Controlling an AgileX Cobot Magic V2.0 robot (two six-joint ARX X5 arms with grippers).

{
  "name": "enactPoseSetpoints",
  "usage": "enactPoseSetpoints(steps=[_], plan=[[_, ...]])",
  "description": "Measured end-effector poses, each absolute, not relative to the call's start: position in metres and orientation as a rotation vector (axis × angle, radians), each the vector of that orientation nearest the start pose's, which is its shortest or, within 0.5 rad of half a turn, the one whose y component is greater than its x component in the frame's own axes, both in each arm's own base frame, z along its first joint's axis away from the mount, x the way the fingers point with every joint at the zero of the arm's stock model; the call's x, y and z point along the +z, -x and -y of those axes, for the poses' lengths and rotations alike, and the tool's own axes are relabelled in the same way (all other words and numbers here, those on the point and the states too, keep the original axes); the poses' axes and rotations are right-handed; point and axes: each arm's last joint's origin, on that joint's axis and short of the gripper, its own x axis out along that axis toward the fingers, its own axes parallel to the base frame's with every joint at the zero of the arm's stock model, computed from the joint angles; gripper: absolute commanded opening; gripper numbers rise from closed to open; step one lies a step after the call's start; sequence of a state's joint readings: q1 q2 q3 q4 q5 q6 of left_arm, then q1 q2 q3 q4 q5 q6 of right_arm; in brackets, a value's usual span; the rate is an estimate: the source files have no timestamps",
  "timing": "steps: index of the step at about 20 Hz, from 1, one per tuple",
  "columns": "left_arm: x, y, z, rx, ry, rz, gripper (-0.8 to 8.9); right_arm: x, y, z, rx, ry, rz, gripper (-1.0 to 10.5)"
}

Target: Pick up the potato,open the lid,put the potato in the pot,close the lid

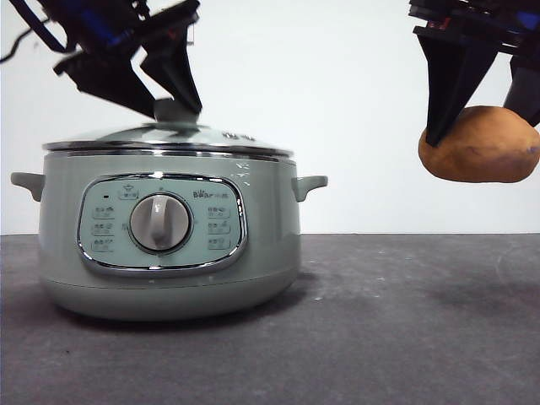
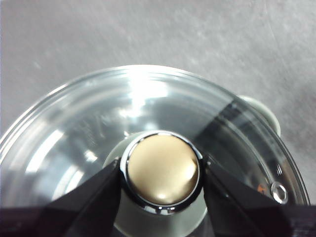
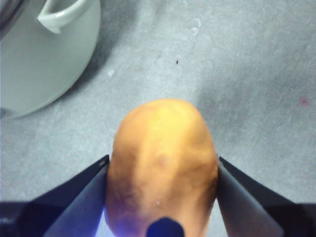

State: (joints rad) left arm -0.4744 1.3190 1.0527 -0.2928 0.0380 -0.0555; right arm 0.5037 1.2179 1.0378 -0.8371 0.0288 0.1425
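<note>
Potato (image 1: 481, 145) hangs clear of the table (image 1: 380, 321), well to the side of the pot (image 1: 169, 245), clamped between my right gripper's (image 3: 163, 173) jaws so it waits while the opening is made. Lid (image 1: 169, 139) sits on the pot; my left gripper (image 2: 163, 170) has closed on its knob (image 2: 162, 168), apparently ready to lift.

I count one large pale sage-green electric pot (image 1: 169, 245), with two small side handles and a single round dial (image 1: 160, 222) on its front panel. One domed glass lid with a chrome rim (image 1: 169, 139) carries one round knob (image 2: 162, 169). There is one orange-brown oval potato (image 1: 481, 145), and I have two black two-jawed pincers: my left (image 2: 162, 182) and my right (image 3: 162, 187).
</note>
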Motion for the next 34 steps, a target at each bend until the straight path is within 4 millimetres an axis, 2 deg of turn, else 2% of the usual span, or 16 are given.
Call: enactPoseSetpoints(steps=[3, 6, 8, 11, 14, 19, 24, 26, 29, 32, 34], plan=[[0.341, -0.237, 0.121, -0.471, -0.063, -0.453, -0.08, 0.286, -0.205, -0.112, 0.368, 0.131, -0.985, -0.1], [0.392, -0.206, 0.106, -0.485, -0.041, -0.317, -0.09, 0.29, -0.209, -0.116, 0.406, 0.086, -0.933, -0.1], [0.416, -0.183, 0.094, -0.488, -0.05, -0.286, -0.08, 0.293, -0.212, -0.12, 0.494, 0.031, -0.894, -0.1], [0.438, -0.153, 0.078, -0.487, -0.072, -0.275, -0.08, 0.301, -0.216, -0.128, 0.605, -0.023, -0.806, -0.1], [0.456, -0.125, 0.064, -0.467, -0.072, -0.221, -0.09, 0.312, -0.22, -0.144, 0.672, -0.024, -0.774, -0.1], [0.462, -0.103, 0.052, -0.461, -0.067, -0.191, -0.09, 0.333, -0.242, -0.185, 0.746, -0.003, -0.758, -0.1], [0.458, -0.1, 0.051, -0.461, -0.076, -0.231, -0.09, 0.331, -0.275, -0.241, 0.813, 0.075, -0.818, -0.1], [0.458, -0.1, 0.051, -0.461, -0.076, -0.231, -0.09, 0.322, -0.292, -0.263, 0.83, 0.11, -0.84, -0.1], [0.458, -0.1, 0.051, -0.461, -0.076, -0.231, -0.09, 0.296, -0.316, -0.288, 0.838, 0.16, -0.89, -0.1], [0.458, -0.1, 0.051, -0.461, -0.076, -0.231, -0.08, 0.264, -0.332, -0.304, 0.84, 0.207, -0.941, -0.1], [0.458, -0.1, 0.051, -0.461, -0.076, -0.231, -0.09, 0.25, -0.336, -0.308, 0.829, 0.248, -0.968, -0.1]])
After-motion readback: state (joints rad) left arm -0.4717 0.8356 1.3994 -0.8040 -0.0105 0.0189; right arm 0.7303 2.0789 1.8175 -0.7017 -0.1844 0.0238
